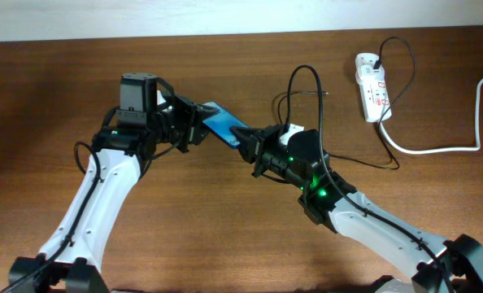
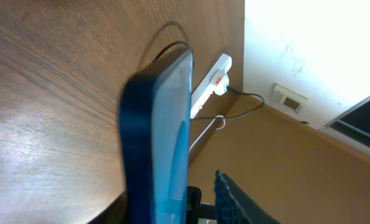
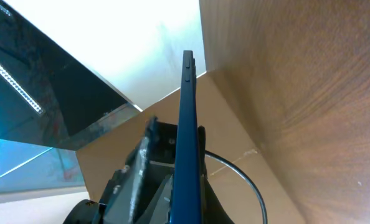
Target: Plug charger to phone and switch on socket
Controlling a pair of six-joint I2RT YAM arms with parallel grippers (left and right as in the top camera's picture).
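Phone (image 1: 219,124) is off the bench (image 1: 225,244), slanted in the air between the two hands, left of centre. Its lit blue face points up.

Left hand (image 1: 194,124) is part open around the phone's far-left end. In the left wrist view the phone runs edge-on straight out from the camera, with dark finger parts on either side at the bottom.

Right hand (image 1: 250,146) is at the opposite, near-right end and its fingers are pressed together. I cannot tell what they pinch. In the right wrist view the phone rises edge-on through the middle of the frame, side buttons showing, and the fingertips themselves aren't visible. The connector tip isn't visible either, so I can't tell if it's seated in the phone.

Charger (image 1: 306,77): the thin black cable loops up above the right hand, with another run trailing right across the bench by the right arm. Its black plug sits at the far end of the socket (image 1: 372,88).

The socket lies flat at the far right of the bench, well apart from both hands. Red switch marks show, but the on/off position is too small to read. The white cord (image 1: 437,149) curves from the socket's near end out to the right edge.
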